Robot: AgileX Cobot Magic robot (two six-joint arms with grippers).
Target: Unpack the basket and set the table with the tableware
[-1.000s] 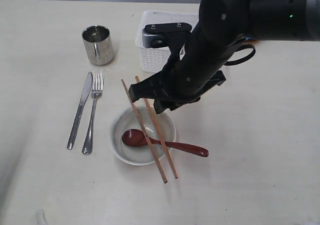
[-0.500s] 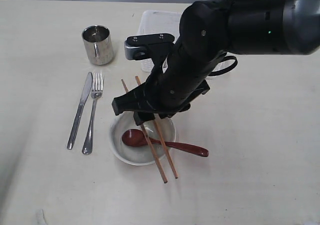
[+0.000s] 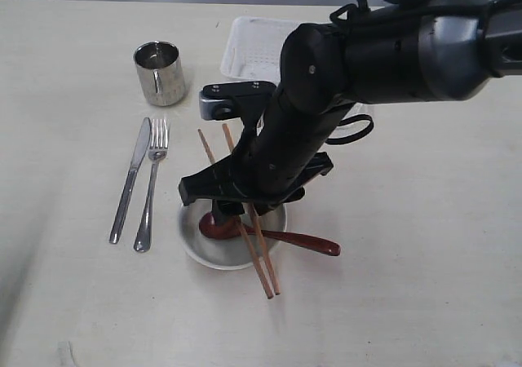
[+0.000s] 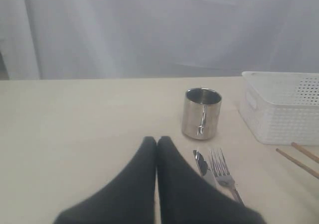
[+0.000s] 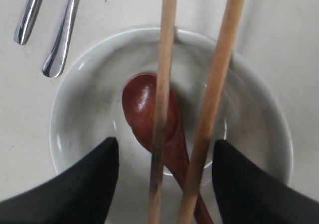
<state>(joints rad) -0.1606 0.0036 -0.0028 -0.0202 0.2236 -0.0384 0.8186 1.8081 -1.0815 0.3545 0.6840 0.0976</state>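
A broad pale cream table [image 3: 424, 285] with faint wood grain fills the scene. Behind its far edge hangs a pale grey-white curtain [image 4: 149, 30], softly and evenly lit.

Chopsticks [image 5: 162, 109] lay across the bowl [image 5: 75, 109], blocking the way down to the spoon [image 5: 140, 103]. Bare table [image 3: 424, 261] lay open to its right; knife [image 3: 130, 179] and fork [image 3: 151, 189] lined its left.
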